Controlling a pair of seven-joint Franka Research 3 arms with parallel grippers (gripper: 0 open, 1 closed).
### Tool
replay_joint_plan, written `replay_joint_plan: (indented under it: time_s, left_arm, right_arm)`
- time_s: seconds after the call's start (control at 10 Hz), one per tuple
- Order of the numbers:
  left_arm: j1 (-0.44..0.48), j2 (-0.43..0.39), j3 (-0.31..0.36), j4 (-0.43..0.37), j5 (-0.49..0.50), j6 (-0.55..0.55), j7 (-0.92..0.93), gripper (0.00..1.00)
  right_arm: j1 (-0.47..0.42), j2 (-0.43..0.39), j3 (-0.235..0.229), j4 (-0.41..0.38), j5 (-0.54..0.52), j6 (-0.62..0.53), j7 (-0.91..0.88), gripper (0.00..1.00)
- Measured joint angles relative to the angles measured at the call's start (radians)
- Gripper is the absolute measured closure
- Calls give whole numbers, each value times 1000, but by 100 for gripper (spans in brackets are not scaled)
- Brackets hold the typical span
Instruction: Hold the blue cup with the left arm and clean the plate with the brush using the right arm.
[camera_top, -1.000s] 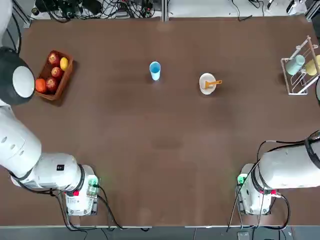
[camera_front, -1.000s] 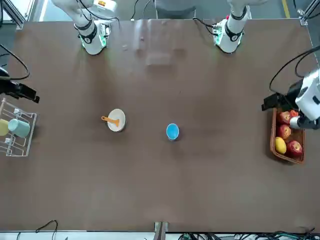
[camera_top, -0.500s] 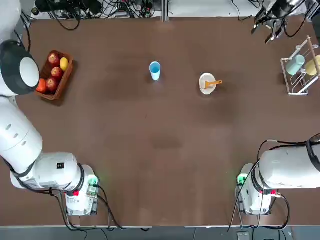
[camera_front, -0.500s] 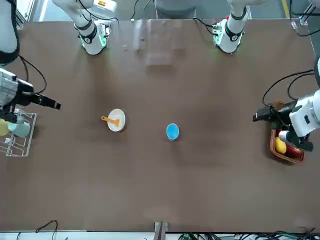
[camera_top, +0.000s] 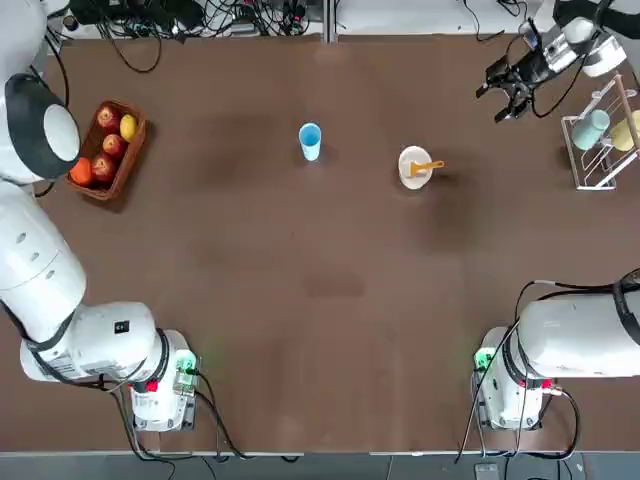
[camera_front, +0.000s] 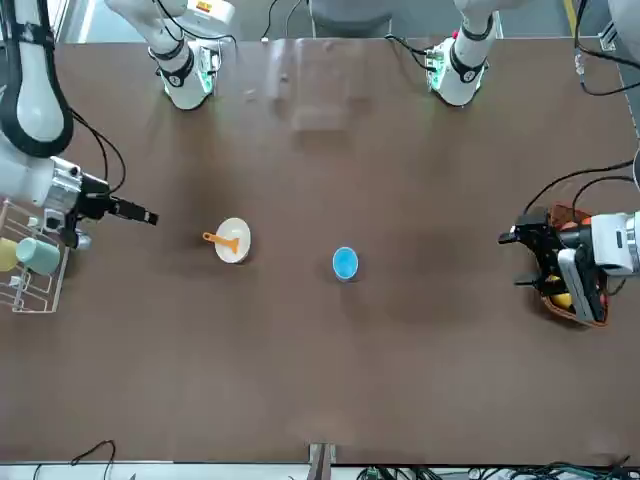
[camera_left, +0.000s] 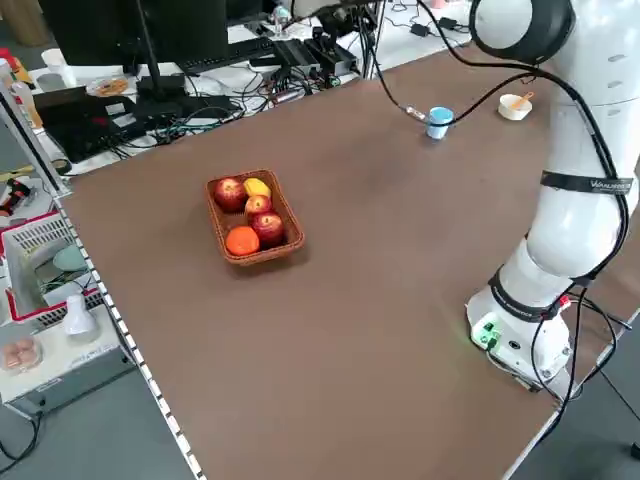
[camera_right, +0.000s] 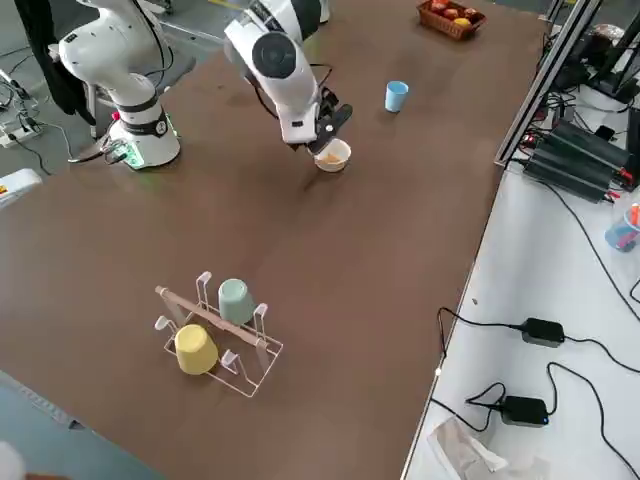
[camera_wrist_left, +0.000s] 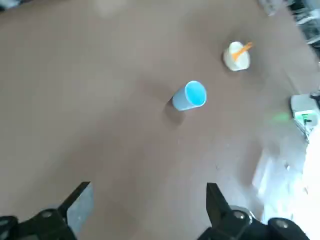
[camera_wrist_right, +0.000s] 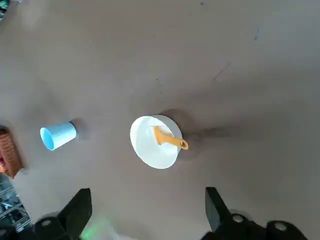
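- Left gripper (camera_front: 528, 258): jaws wide, empty, raised over the fruit basket (camera_top: 108, 150) at the table's left side, well apart from the cup (camera_top: 310, 141).
- Right gripper (camera_top: 505, 92): jaws wide, empty, raised near the plate (camera_top: 414, 168).
- Brush (camera_top: 427, 166): lies across the plate; cup stands upright beside it, mid-table.
- Step in hand: approach; nothing grasped.
- Next move, judged: left jaws straddle the cup; right jaws descend on the brush handle.
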Motion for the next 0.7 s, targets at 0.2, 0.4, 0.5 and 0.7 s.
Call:
replay_joint_plan:
  time_s: [0.2,0.4,0.5,0.7]
  left_arm:
    - [3,105,-3,-9,-108,2,236,0]
    - [-2,217,-7,-18,-232,3,512,0]
    - [-9,257,-8,-23,-277,3,597,0]
    - [-20,304,-14,-48,-349,7,722,0]
  right_arm:
    - [-2,-2,1,-100,163,81,-175,0]
    - [-2,2,2,-229,375,174,-446,0]
    - [-2,10,3,-264,426,185,-529,0]
    - [20,46,9,-275,471,208,-614,0]
